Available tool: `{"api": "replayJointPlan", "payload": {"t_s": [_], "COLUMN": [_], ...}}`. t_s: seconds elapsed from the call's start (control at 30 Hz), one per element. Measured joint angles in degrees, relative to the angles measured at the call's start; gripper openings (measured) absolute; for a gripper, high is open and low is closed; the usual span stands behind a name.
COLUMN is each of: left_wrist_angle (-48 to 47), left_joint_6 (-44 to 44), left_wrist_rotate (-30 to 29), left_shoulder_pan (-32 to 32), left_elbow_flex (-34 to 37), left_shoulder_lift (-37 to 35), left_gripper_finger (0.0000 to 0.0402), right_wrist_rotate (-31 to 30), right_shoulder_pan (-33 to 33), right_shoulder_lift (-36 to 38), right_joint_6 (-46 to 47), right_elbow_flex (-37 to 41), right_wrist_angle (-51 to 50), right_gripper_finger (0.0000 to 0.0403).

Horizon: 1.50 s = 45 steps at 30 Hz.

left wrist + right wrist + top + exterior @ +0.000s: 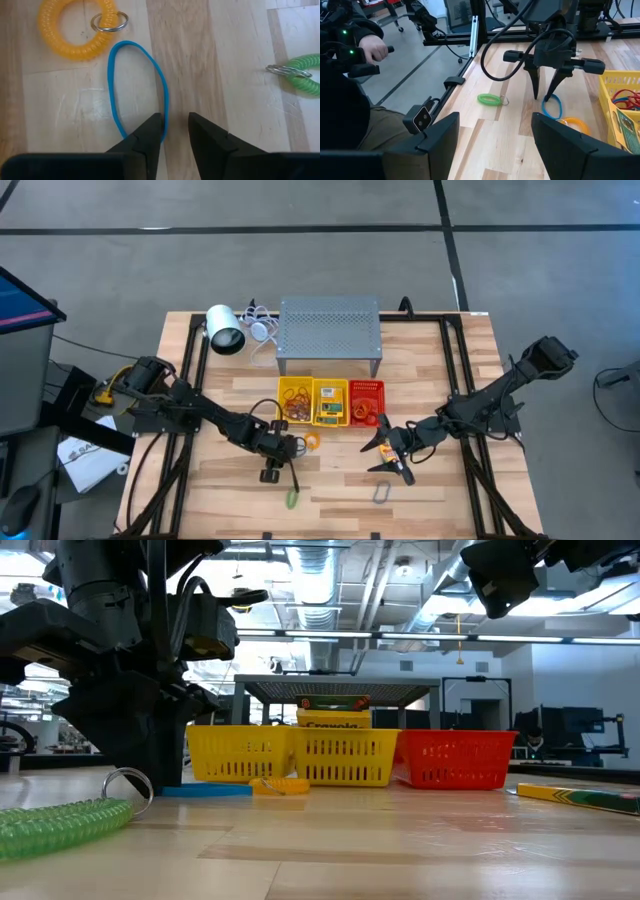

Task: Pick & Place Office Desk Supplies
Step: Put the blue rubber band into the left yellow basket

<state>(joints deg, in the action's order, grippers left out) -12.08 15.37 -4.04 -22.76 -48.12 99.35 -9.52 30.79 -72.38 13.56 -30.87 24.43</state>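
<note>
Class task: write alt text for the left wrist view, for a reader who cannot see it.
The left gripper straddles one end of a blue rubber band on the wooden table. A yellow coil ring lies beyond it, a green one to one side.

pale wood-grain desk (440,490) with black frame. two yellow mesh baskets (290,755) and one red basket (455,758); yellow-and-green crayon box (329,406); grey perforated stand (330,328); white lamp (224,330). blue rubber band (139,85), yellow coil ring (75,27), green coil ring (302,74), each coil with a silver ring; dark left end effector (175,127).
</note>
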Motion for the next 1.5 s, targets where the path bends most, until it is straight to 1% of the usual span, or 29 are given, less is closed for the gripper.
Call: {"api": "replayJointPlan", "payload": {"t_s": [0.2, 0.47, 0.63, 0.93, 1.03, 1.1, 1.2, 1.43, 1.5], "left_wrist_angle": [0.0, 0.3, 0.7, 2.3, 2.6, 3.2, 4.2, 6.4, 8.8], "left_joint_6": [0.0, 0.0, 0.0, 0.2, 1.4, 1.6, 1.6, 1.6, 1.6], "left_wrist_rotate": [-0.1, -0.1, 0.1, 0.3, 0.1, 1.3, 1.6, 1.2, 0.8], "left_shoulder_pan": [0.0, 0.0, 0.4, 1.0, 0.7, 0.4, -0.6, -2.7, -3.1], "left_elbow_flex": [0.0, 0.0, 0.3, 0.2, 0.2, 0.2, 0.1, 0.3, 1.7], "left_shoulder_lift": [0.0, 0.1, -1.0, -10.4, -13.8, -16.2, -19.0, -22.1, -22.8], "left_gripper_finger": [0.0060, 0.0005, 0.0005, 0.0001, 0.0002, 0.0002, 0.0001, 0.0001, 0.0001], "right_wrist_rotate": [0.0, 0.0, 0.0, 0.0, 0.0, 0.0, 0.0, 0.0, 0.0], "right_shoulder_pan": [0.0, 0.0, 0.0, 0.0, 0.0, 0.0, 0.0, 0.0, 0.1], "right_shoulder_lift": [0.0, 0.0, 0.0, 0.0, 0.0, 0.0, 0.0, 0.0, 0.0], "right_joint_6": [0.0, 0.0, 0.0, 0.6, 0.6, 0.6, 0.6, 0.6, 0.6], "right_elbow_flex": [0.0, 0.0, 0.0, 0.0, 0.0, 0.0, 0.0, 0.0, 0.0], "right_wrist_angle": [0.0, 0.0, 0.0, -0.5, -0.6, -0.6, -0.6, -0.9, -0.9], "right_gripper_finger": [0.0244, 0.0244, 0.0244, 0.0244, 0.0244, 0.0244, 0.0244, 0.0244, 0.0244]}}
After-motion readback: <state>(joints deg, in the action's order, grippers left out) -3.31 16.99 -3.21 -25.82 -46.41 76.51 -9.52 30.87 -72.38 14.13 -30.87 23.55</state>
